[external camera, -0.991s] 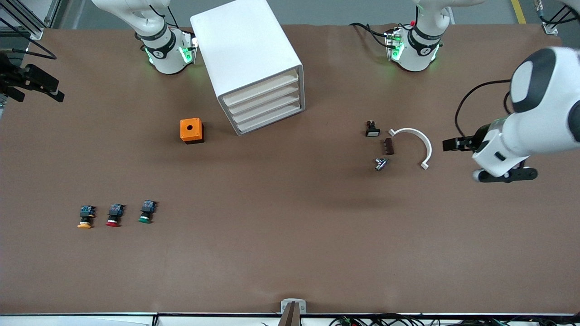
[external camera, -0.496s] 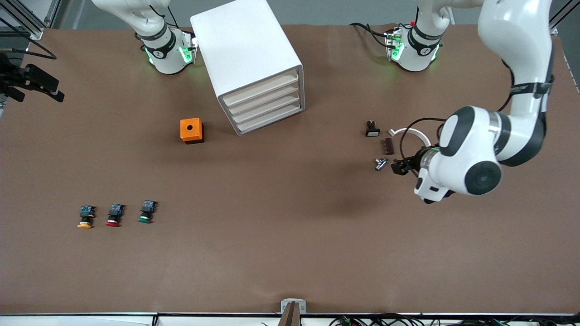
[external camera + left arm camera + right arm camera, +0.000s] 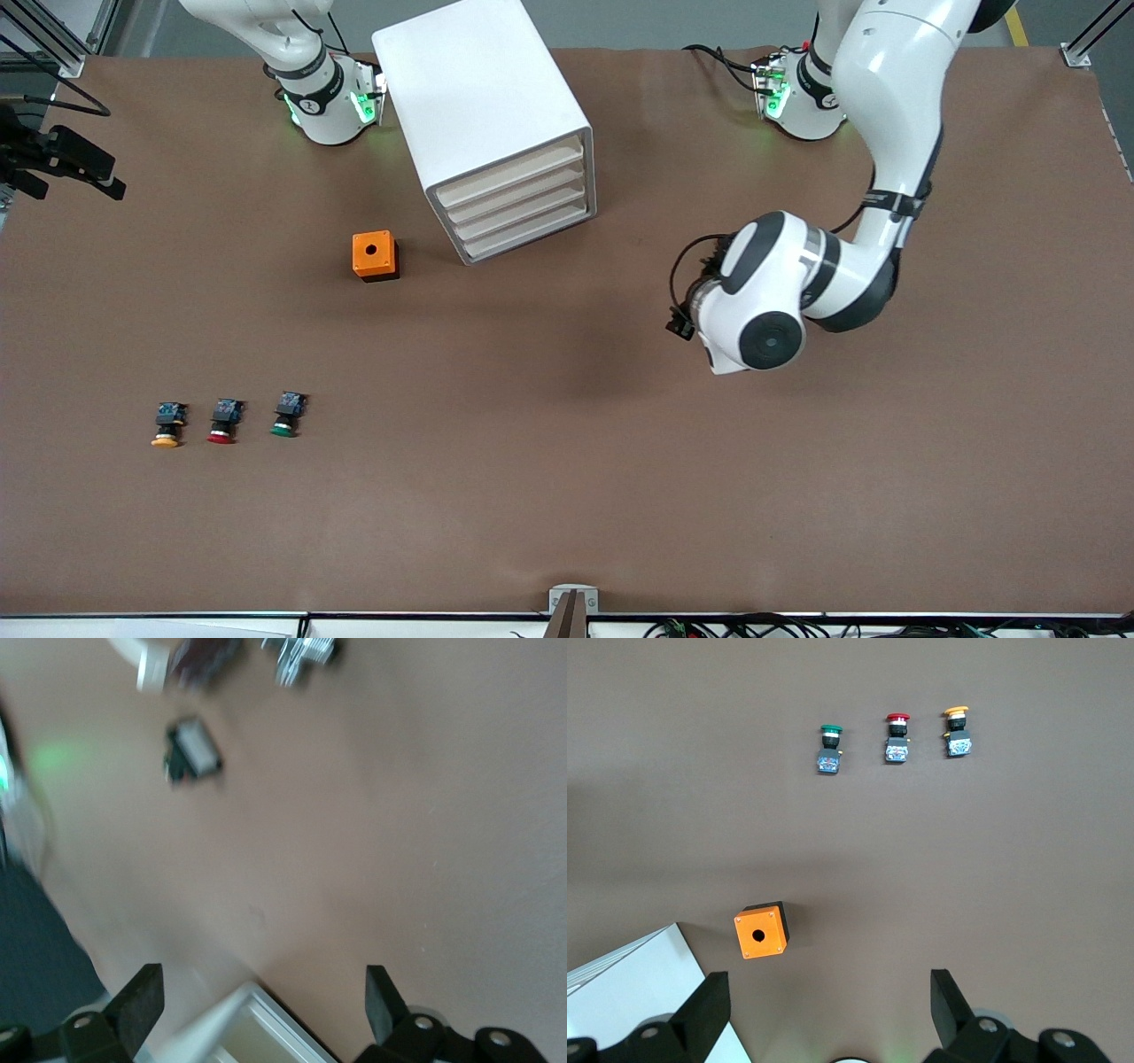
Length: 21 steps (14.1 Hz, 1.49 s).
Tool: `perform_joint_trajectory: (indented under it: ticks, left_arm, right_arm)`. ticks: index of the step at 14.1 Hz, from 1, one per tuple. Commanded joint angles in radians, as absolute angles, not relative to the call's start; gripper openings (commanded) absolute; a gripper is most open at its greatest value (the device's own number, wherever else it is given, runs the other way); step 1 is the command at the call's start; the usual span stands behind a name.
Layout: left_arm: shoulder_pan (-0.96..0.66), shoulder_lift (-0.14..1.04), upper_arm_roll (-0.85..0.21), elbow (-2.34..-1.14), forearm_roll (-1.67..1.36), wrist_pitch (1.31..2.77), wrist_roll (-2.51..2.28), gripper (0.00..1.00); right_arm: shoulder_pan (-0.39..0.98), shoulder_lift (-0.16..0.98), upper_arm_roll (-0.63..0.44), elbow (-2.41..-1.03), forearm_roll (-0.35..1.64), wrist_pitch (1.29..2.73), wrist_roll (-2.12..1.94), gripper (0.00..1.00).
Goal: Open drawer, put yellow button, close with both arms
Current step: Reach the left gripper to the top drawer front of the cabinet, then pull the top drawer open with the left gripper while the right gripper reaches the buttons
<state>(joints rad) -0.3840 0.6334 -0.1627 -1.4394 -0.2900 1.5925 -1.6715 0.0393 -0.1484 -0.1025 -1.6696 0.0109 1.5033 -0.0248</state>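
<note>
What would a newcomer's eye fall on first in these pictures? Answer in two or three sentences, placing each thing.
The big white cabinet stands between the arms' bases, its drawers shut. The left gripper, fingers open, hangs over bare table. The yellow button lies with a red button and green button nearer the front camera, toward the right arm's end.

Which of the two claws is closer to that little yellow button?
Right, most likely. The right gripper hangs high near the orange box, with the yellow button in its wrist view. The left gripper is over the table toward the left arm's end.
</note>
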Motion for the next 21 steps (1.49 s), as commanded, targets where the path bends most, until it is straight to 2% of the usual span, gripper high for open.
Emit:
perform_joint_trajectory:
  ticks: [1, 11, 15, 18, 21]
  left_arm:
    - [-0.416, 0.666, -0.156, -1.405, -0.408, 1.589, -1.878, 1.0]
    - [-0.478, 0.713, -0.158, -1.41, -0.941, 1.582, -2.305, 0.99]
    - [-0.535, 0.738, -0.158, -1.411, -0.997, 1.562, -2.399, 0.88]
    - [-0.561, 0.764, -0.158, -1.411, -1.038, 1.559, -2.471, 0.71]
    - [-0.589, 0.77, -0.158, -1.411, -1.052, 1.543, -2.522, 0.66]
  right_arm:
    - [0.026, -0.169, -0.094, -1.683, -0.002, 1.511, -0.023, 1.0]
    - [0.032, -0.152, -0.092, -1.642, -0.034, 1.502, -0.029, 1.0]
    - [0.023, -0.115, -0.098, -1.643, -0.029, 1.502, -0.022, 1.0]
    - [0.018, -0.016, -0.098, -1.631, -0.037, 1.541, -0.028, 1.0]
    - [-0.015, 0.085, -0.098, -1.623, -0.032, 1.621, -0.029, 1.0]
